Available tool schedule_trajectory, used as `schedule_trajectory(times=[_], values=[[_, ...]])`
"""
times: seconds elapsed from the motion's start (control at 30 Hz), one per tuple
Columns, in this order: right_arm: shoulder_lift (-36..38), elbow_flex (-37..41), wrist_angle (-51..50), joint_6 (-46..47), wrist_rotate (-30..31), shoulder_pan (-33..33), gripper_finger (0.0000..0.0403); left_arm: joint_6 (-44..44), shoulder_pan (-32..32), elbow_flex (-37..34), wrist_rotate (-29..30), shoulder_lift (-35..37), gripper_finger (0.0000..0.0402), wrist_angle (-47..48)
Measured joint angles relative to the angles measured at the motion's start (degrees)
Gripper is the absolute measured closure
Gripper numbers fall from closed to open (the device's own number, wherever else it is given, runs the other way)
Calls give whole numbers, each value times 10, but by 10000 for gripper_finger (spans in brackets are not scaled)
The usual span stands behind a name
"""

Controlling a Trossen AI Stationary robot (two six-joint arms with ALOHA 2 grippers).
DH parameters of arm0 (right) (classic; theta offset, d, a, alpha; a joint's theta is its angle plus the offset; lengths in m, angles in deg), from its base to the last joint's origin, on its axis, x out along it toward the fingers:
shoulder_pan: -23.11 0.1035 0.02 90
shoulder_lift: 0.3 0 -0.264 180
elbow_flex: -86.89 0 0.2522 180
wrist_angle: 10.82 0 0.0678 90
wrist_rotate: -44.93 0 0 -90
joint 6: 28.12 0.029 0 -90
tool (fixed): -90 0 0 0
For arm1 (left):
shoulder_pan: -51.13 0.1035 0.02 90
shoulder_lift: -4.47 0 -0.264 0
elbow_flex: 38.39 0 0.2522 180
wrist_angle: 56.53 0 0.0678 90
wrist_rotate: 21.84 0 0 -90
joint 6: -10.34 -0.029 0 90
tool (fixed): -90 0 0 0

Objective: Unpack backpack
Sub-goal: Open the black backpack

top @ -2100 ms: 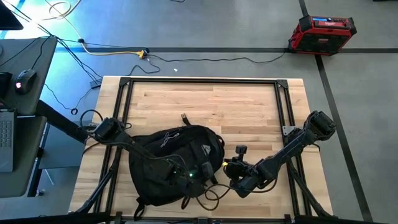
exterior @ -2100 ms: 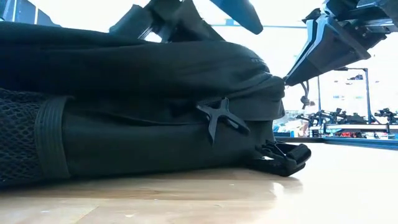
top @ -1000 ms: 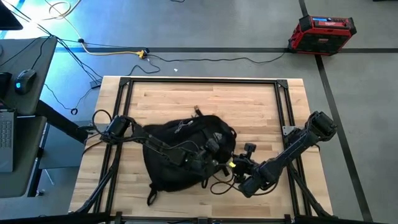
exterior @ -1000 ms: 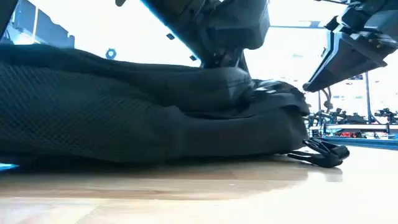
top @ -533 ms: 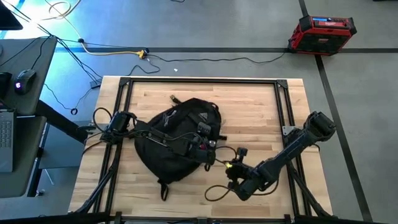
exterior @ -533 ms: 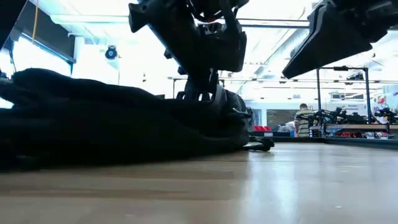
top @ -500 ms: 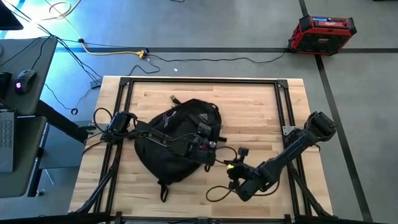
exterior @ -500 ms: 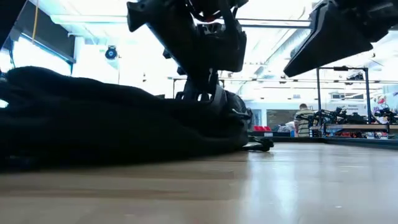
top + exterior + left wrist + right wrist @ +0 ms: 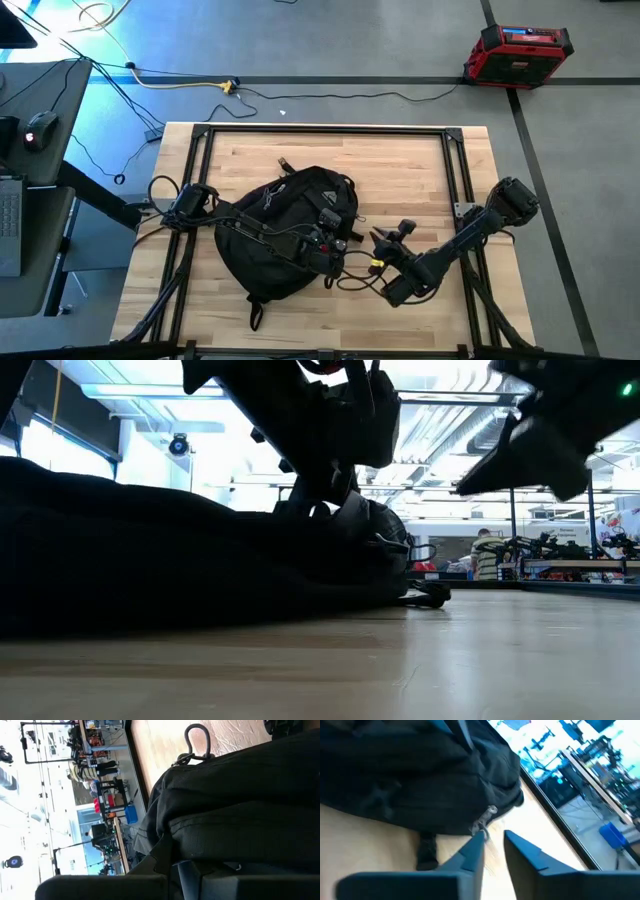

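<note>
The black backpack (image 9: 285, 225) lies flat on the wooden table, left of centre; it fills the left of the low view (image 9: 150, 560). My left arm reaches over it from the table's left. My left gripper (image 9: 332, 248) is shut at the pack's right side. My right gripper (image 9: 365, 262) stands close to that same side, coming from the right. In its wrist view my right gripper (image 9: 493, 840) is open by a narrow gap, with bare table between the fingers. A grey zipper pull (image 9: 487, 815) hangs from the pack just beyond one fingertip. My left gripper is shut on a fold of the pack's black fabric (image 9: 170, 855) at its right side. The fingers come over the pack from the table's left, slanting down. The pack rests on the table. My right gripper: whether one fingertip (image 9: 477, 840) touches the zipper pull, I cannot tell.
A black metal frame (image 9: 320, 130) runs around the tabletop. Bare wood lies at the far side and the right (image 9: 420, 180). A strap buckle (image 9: 430, 595) trails on the table beside the pack. A red case (image 9: 518, 50) stands on the floor beyond the far right corner.
My left gripper has dragged the backpack a little toward the table's far left, turning it about; its top loop now sits farther left. My right gripper has swung toward the far edge and a little farther from the pack's right side, tipping as it went.
</note>
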Motion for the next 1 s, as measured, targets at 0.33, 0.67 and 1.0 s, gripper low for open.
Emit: schedule_trajectory(times=[0.33,0.67,1.0], values=[[0,66,213,-187,-76,-83,220,-1,0,0,-21,0,401,-2],[0,92,356,-269,-149,-142,259,-4,0,0,-36,0,401,-4],[0,92,363,-244,-181,-168,393,-4,0,0,-47,0,401,-22]])
